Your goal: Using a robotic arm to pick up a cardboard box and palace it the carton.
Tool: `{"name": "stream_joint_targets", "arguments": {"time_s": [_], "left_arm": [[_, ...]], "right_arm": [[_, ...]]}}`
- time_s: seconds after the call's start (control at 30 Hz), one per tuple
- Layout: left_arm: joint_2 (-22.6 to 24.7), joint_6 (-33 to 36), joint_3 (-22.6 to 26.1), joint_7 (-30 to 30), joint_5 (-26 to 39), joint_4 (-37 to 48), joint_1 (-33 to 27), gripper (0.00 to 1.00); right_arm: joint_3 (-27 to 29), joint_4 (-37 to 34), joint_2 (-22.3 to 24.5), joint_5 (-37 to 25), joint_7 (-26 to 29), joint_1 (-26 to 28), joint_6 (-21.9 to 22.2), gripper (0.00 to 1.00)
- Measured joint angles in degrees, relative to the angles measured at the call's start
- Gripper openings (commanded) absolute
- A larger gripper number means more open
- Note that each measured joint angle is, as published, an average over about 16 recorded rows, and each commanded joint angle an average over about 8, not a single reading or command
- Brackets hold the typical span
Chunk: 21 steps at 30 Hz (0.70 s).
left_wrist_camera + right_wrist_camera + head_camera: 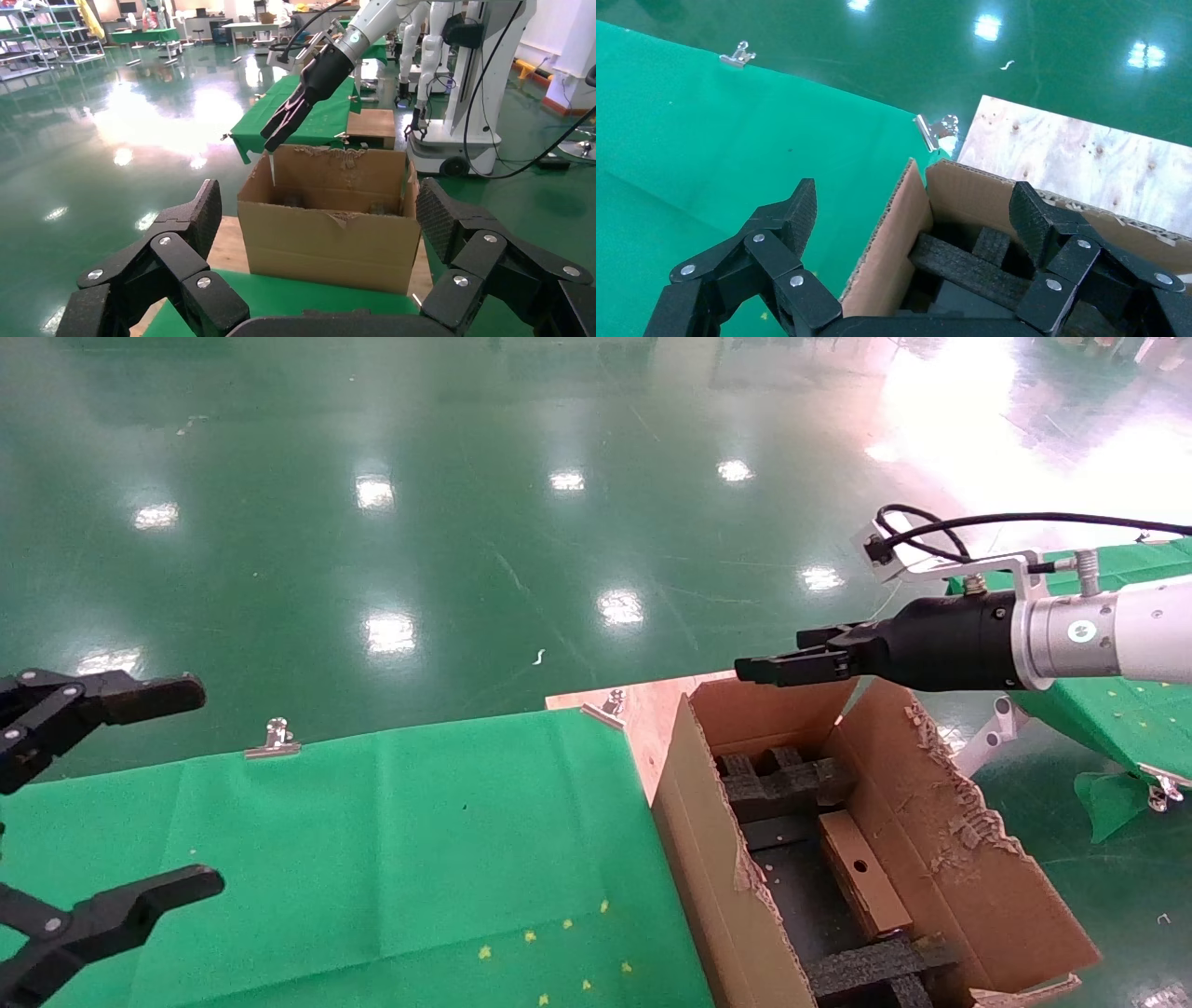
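Observation:
The small cardboard box (861, 873), plain brown with a round hole, lies inside the carton (708, 840) along its right wall, between black foam inserts (782, 784). The white robotic arm (1117, 631) reaches in from the right. Its right gripper (773, 658) is open and empty, and hovers above the carton's far end, well clear of the small box. The right wrist view shows the gripper (914, 207) over the carton's corner (888, 246) and foam (968, 270). My left gripper (209, 787) is open and empty, parked over the green table at far left. It faces the carton (327, 246).
A green cloth table (372, 859) with metal clips (275, 738) lies left of the carton. A plywood board (652, 710) sits under the carton. A second green table (1117, 710) stands at right. Other robot bases (478, 77) stand beyond on the glossy green floor.

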Motion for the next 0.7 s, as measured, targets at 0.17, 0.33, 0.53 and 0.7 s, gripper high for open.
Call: {"name": "stream_joint_targets", "arguments": {"time_s": [0.17, 0.33, 0.53, 0.7], "left_arm": [[0.0, 0.0, 0.0, 0.0, 0.0, 0.0, 0.0, 1.0], [0.0, 0.0, 0.0, 0.0, 0.0, 0.0, 0.0, 1.0], [0.0, 0.0, 0.0, 0.0, 0.0, 0.0, 0.0, 1.0], [0.0, 0.0, 0.0, 0.0, 0.0, 0.0, 0.0, 1.0]], "right_arm": [[1.7, 0.2, -0.4, 0.0, -0.6, -1.4, -0.5, 1.0], [5.2, 1.4, -0.9, 0.3, -2.1, -3.8, -1.9, 1.0], [11.7, 3.9, -1.5, 1.1, -4.8, -8.0, -4.6, 1.0], [17.4, 6.1, -2.1, 1.7, -7.2, -11.7, -7.1, 1.0]]}}
